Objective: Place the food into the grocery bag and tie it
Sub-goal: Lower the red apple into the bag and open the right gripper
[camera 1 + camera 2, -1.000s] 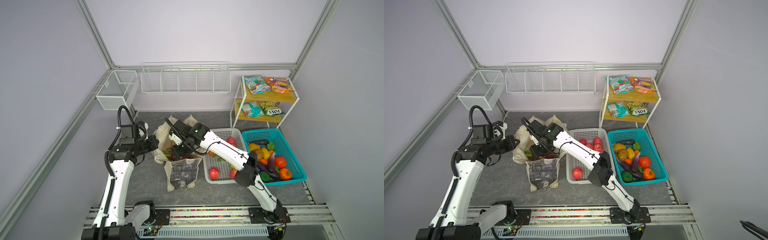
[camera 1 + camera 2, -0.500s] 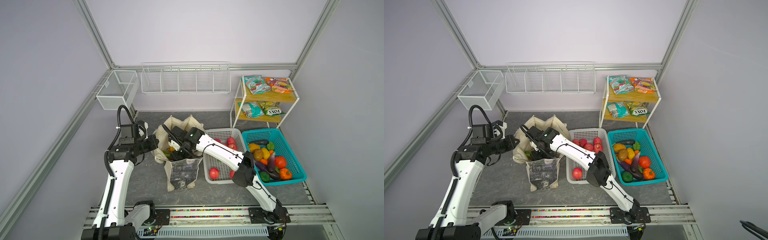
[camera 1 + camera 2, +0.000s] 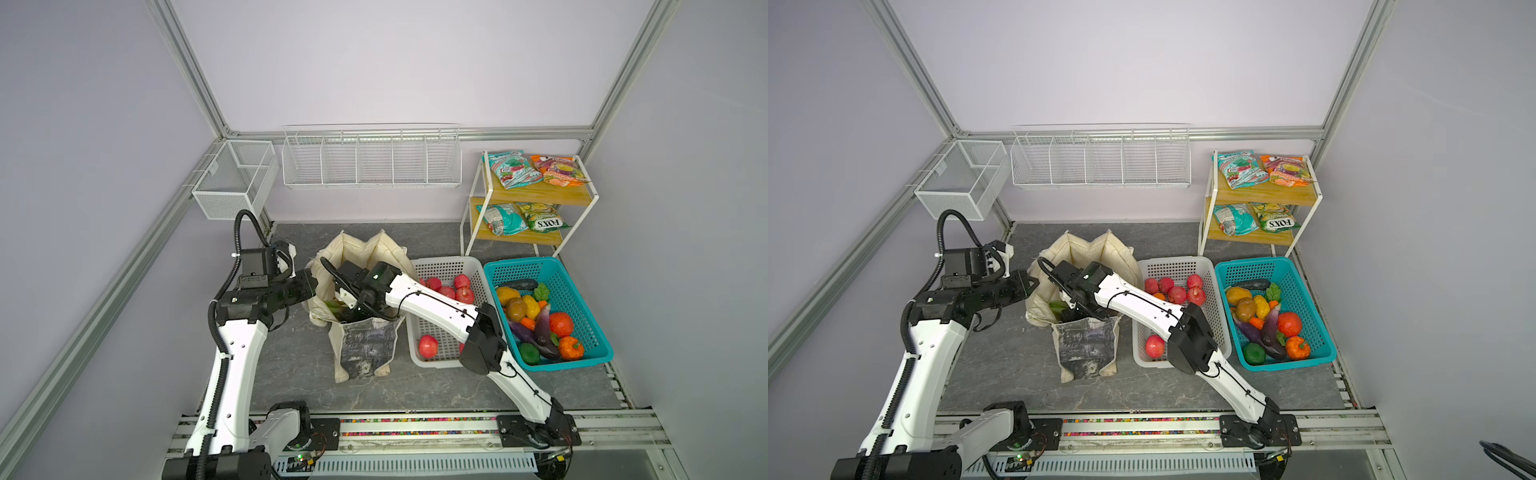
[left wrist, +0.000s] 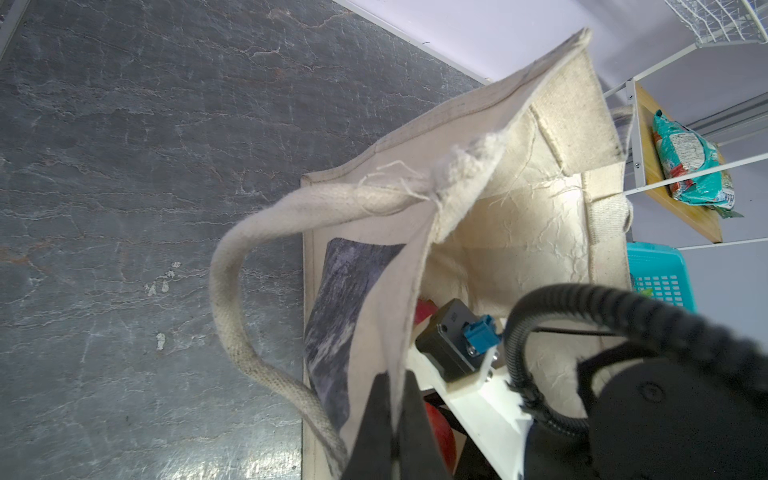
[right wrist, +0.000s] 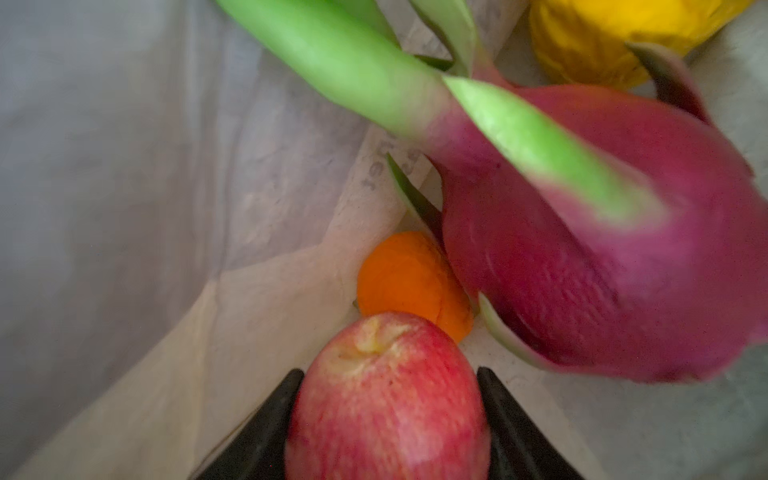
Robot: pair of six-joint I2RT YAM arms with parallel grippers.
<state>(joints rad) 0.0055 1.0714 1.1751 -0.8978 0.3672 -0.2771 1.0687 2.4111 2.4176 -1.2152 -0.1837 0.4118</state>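
My right gripper (image 5: 388,376) has its two black fingers (image 5: 266,419) pressed on both sides of a red apple (image 5: 386,424), so it is holding the apple tight. The apple is low down inside the grocery bag (image 5: 249,332). Right beside the apple sits an orange piece (image 5: 407,278). Next to that lies the pink dragon fruit (image 5: 602,249) with its green tips, a bit blurry. A yellow piece (image 5: 590,37) is on the far side of it.

My left gripper (image 4: 395,399) has its fingers squeezed together on the cloth edge of the bag. It is pinching the bag at the rim. One cream handle (image 4: 232,299) hangs in a loop outside the bag. From this wrist camera I can see my right arm going down into the bag's mouth.

In both top views the bag stands on the grey table (image 3: 299,365) with its mouth open and its printed picture facing the front. My left gripper is at the bag's left rim. My right arm reaches over from the right and dips into the bag, and the bag hides its fingers there.

Just beside the bag is the white basket (image 3: 444,270) with red fruit in it. The teal basket (image 3: 582,307) is next to it, full of mixed fruit and vegetables. Behind them the shelf (image 3: 536,195) holds snack packets (image 3: 513,168) on two levels.
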